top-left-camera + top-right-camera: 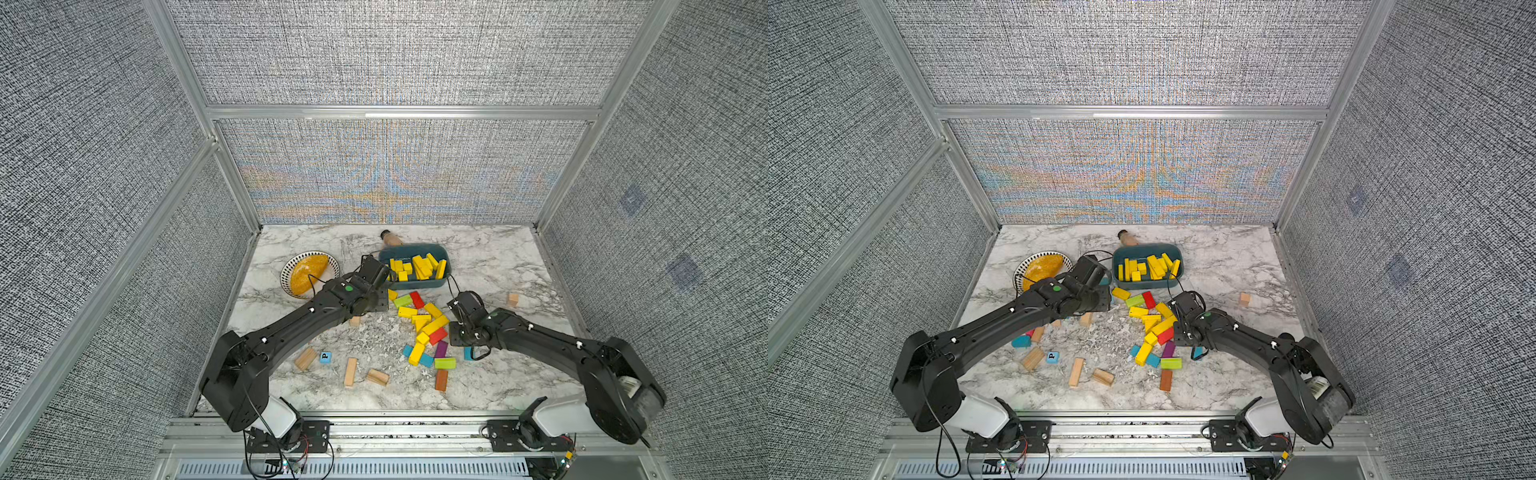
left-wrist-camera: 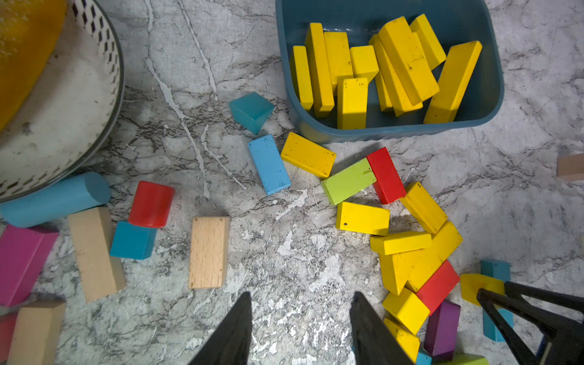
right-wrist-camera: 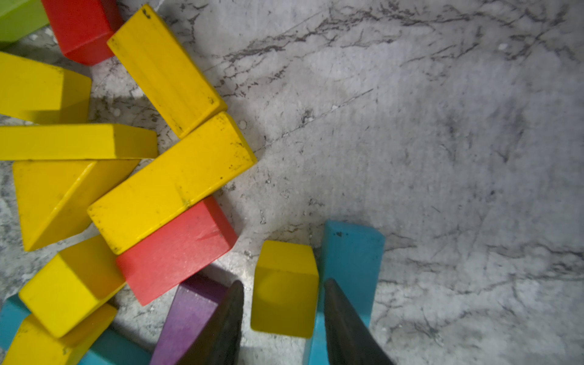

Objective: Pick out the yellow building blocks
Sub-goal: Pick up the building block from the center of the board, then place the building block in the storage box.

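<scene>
Marble worktop (image 1: 498,386) littered with coloured blocks (image 1: 417,299), grey fabric walls (image 1: 395,62) behind.
Right tool (image 3: 282,284) straddles a yellow block (image 3: 284,262), grip unclear; left tool (image 2: 300,297) gapes empty; yellow blocks (image 1: 434,326) lie mid-worktop, more in the blue bin (image 1: 419,285) farther back.

The yellow building blocks (image 2: 363,218) wear satin paint flecked with dark scuffs, the pale block (image 2: 208,252) shows bare grained wood, the teal bin (image 2: 395,134) is smooth plastic, the surface (image 2: 284,221) is matt, worn marble print, and the walls (image 1: 395,54) look like woven cloth in metal framing (image 1: 403,112).
</scene>
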`<state>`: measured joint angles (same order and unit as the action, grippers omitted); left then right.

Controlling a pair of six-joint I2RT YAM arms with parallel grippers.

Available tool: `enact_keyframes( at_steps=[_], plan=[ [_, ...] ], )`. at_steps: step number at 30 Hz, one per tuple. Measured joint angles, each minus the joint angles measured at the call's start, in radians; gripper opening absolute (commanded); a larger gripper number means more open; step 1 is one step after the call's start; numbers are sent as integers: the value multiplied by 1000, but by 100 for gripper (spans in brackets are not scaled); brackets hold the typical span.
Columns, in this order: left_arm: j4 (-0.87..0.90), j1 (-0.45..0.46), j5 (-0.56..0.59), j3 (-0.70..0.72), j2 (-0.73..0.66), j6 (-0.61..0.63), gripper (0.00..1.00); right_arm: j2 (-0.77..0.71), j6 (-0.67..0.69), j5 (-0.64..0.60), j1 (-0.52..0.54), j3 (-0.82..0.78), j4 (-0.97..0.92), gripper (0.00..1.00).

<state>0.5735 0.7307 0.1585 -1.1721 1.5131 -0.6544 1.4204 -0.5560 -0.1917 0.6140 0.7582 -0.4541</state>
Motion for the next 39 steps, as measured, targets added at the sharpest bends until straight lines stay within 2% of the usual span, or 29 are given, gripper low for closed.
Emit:
enact_keyframes(
  at_steps=[16, 22, 26, 32, 39],
  plan=[
    [0, 0, 8, -3, 0, 0, 52, 31, -9, -5, 0, -1, 21, 34],
    [0, 0, 15, -3, 0, 0, 52, 31, -5, -7, 0, 0, 20, 25],
    [0, 0, 22, -3, 0, 2, 52, -2, -3, -14, 0, 16, 12, 23],
    [-2, 0, 21, -3, 4, 19, 52, -20, 45, -66, -8, 164, 12, 23],
    [-7, 3, 2, 8, 7, 26, 52, 193, 145, -37, -52, 440, 76, 23]
  ],
)
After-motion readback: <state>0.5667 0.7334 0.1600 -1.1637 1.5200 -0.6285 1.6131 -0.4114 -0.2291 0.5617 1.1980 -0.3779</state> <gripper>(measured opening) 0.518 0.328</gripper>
